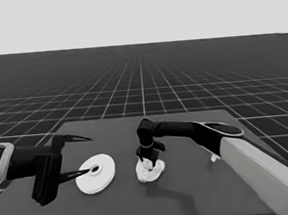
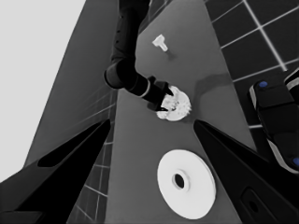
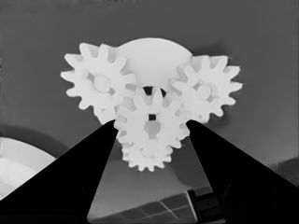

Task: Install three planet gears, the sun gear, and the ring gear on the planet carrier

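The planet carrier, the smaller round part, lies at the table's middle. Three planet gears sit on it. My right gripper reaches down over them, shut on the sun gear, which is over the centre and overlaps the three. Whether it is seated cannot be told. The ring gear, the larger round part, lies flat to the left. My waiting left gripper stands open over it without holding it.
A thin white piece lies to the right of the carrier, half behind the right arm. Dark machinery with blue lights shows past the table's edge in the left wrist view.
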`<move>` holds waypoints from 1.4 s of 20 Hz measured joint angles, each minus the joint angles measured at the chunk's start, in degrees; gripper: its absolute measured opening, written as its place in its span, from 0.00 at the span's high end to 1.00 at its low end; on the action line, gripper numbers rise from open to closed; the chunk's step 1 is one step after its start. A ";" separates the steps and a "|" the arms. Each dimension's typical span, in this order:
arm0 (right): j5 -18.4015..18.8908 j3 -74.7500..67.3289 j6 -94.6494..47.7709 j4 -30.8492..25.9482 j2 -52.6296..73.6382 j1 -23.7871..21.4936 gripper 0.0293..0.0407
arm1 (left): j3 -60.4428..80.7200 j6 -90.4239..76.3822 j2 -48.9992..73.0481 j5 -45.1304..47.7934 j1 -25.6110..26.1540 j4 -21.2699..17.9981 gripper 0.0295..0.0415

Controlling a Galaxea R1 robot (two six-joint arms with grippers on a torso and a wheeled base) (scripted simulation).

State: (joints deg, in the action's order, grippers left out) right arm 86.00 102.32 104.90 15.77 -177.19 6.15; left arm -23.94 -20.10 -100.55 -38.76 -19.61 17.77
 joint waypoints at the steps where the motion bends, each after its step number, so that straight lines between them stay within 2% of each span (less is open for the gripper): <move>1: 0.00 0.00 0.60 0.00 0.00 0.00 0.86 | 0.00 0.00 0.00 0.00 0.00 0.00 0.25; 28: 0.00 0.00 16.80 0.00 0.00 0.01 0.86 | 0.00 0.00 0.00 0.00 0.00 0.00 0.25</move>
State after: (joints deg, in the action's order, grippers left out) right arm 86.00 102.32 121.70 15.77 -177.19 6.15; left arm -23.94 -20.10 -100.55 -38.76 -19.61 17.77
